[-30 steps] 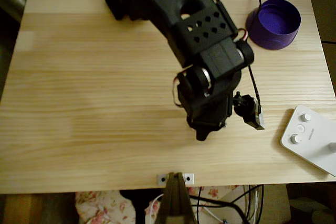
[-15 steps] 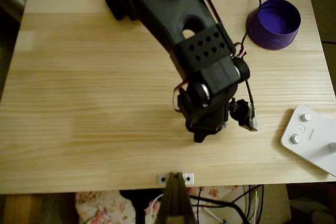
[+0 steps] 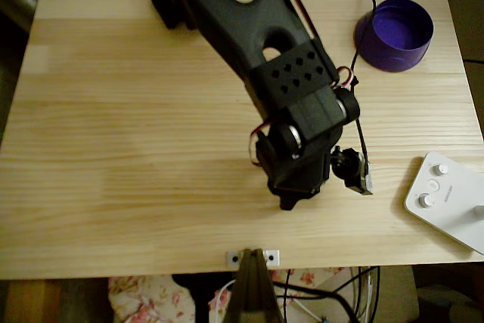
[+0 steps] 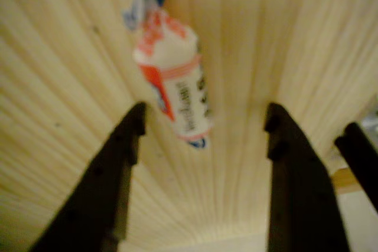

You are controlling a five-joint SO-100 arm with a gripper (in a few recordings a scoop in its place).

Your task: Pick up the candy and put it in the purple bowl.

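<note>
The candy (image 4: 172,75), white with red-orange stripes and a blue twisted end, lies on the wooden table in the wrist view, just ahead of my open gripper (image 4: 204,125) and closer to the left finger. Both black fingers (image 4: 112,175) stand apart with only the candy's near end between them. In the overhead view my gripper (image 3: 299,191) points down at the table's lower middle, and the arm hides the candy. The purple bowl (image 3: 395,34) stands at the table's far right corner, well away from the gripper.
A white device with round knobs (image 3: 448,200) lies at the table's right edge, near the gripper. The front edge carries a small metal bracket (image 3: 252,257). Bare wood spreads across the left half of the table (image 3: 128,126).
The arm has shifted slightly left and lower toward the table over the last second, with the wrist turning a little.
</note>
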